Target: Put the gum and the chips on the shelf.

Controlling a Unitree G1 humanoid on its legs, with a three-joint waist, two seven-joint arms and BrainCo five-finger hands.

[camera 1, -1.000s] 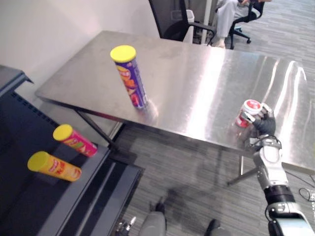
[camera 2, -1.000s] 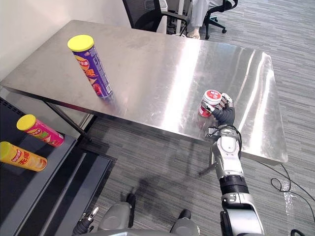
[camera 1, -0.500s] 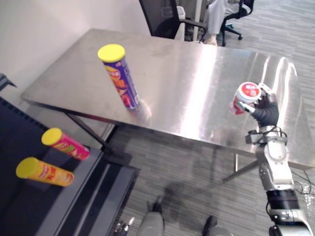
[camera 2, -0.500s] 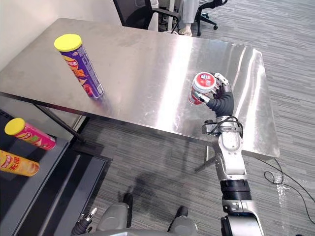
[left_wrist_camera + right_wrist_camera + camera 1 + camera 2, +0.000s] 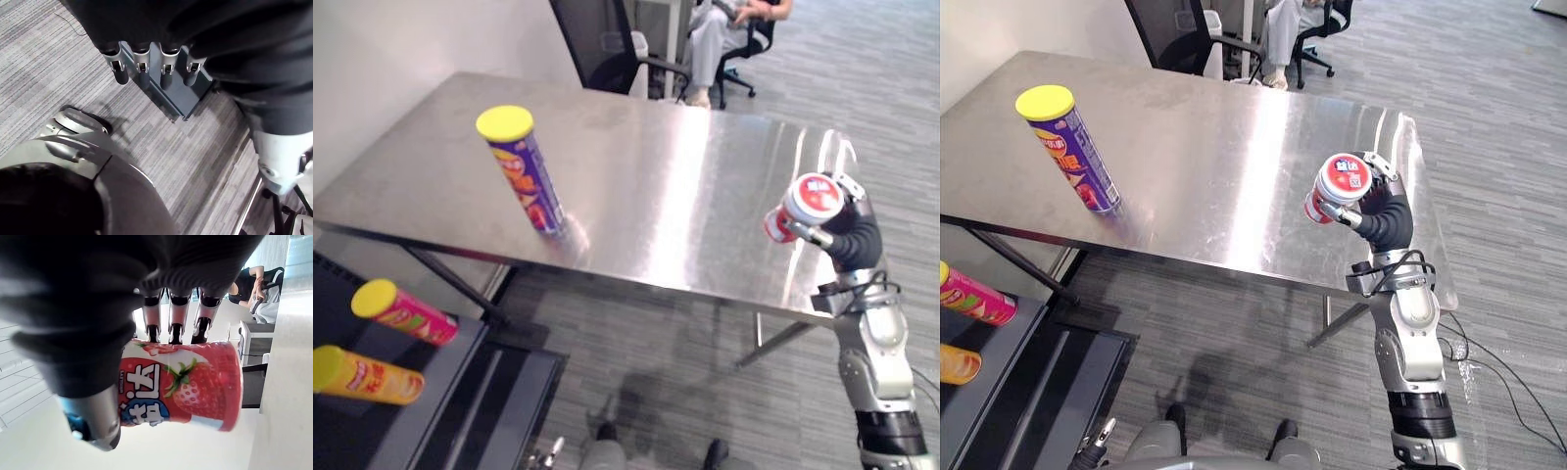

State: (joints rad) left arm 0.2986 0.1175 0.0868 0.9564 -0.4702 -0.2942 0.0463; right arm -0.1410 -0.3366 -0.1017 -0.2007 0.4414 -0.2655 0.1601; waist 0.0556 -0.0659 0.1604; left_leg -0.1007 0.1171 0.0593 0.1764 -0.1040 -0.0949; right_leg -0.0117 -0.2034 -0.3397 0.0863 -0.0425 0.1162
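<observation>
Left hand (image 5: 142,68) over floor, fingers straight, empty. Pink can (image 5: 401,311), orange can (image 5: 367,374) lie on shelf (image 5: 372,436). Purple chips can (image 5: 524,174) upright on table (image 5: 685,196). Right hand (image 5: 850,230) curled round gum tub (image 5: 800,206), tilted, over table's right end.

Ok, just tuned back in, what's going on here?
The right hand has its fingers curled round the red gum canister and holds it in the air over the right end of the steel table. The purple chips can stands upright on the table's left part, untouched. A pink can and an orange can lie on the dark shelf. The left hand hangs low over the floor, fingers straight.
</observation>
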